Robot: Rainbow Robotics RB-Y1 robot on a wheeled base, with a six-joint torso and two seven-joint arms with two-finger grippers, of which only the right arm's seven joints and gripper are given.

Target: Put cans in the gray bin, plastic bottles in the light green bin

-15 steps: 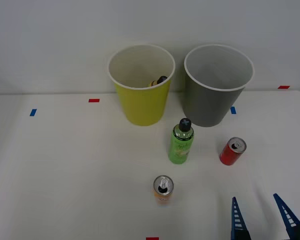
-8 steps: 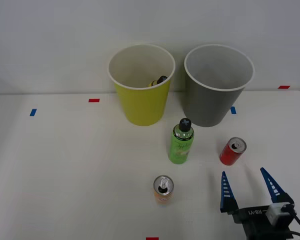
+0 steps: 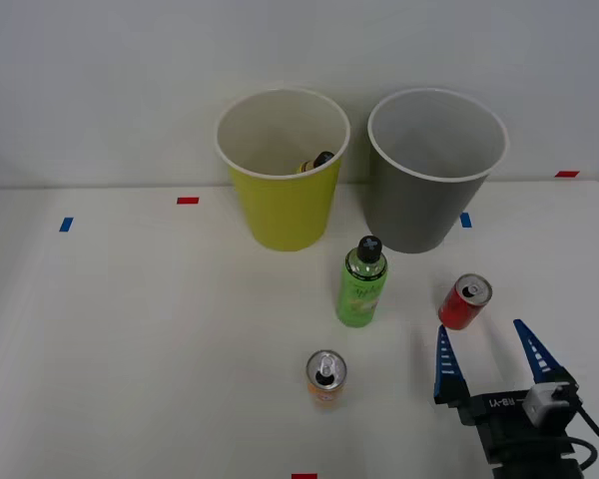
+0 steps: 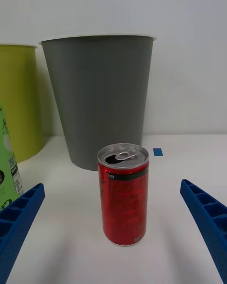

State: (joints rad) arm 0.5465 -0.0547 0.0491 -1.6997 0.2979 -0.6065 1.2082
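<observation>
Cans stand upright on the white bench (image 3: 130, 329), and the red can (image 3: 464, 301) serves as the landmark: it sits just in front of the gray bin (image 3: 434, 170), a little to that bin's right, apart from it. The right tool (image 3: 486, 351) is just in front of the red can, its two blue ribbed fingers (image 3: 444, 361) spread wide with nothing between them, not touching the can; from the wrist camera the red can (image 4: 123, 194) stands centred in the gap between the fingers (image 4: 19, 220), its pull-tab top opened, with the gray bin (image 4: 99, 97) directly behind it. To the left of the red can stands the green plastic bottle (image 3: 361, 283), upright, black cap on, near but apart. Farther left and nearer the robot is the orange-and-white can (image 3: 325, 378), upright, well apart from the red one. The light green bin (image 3: 282, 170) stands just beside the gray bin, left of it and behind the bottle; something dark-tipped lies inside it against the wall, too small to identify.
</observation>
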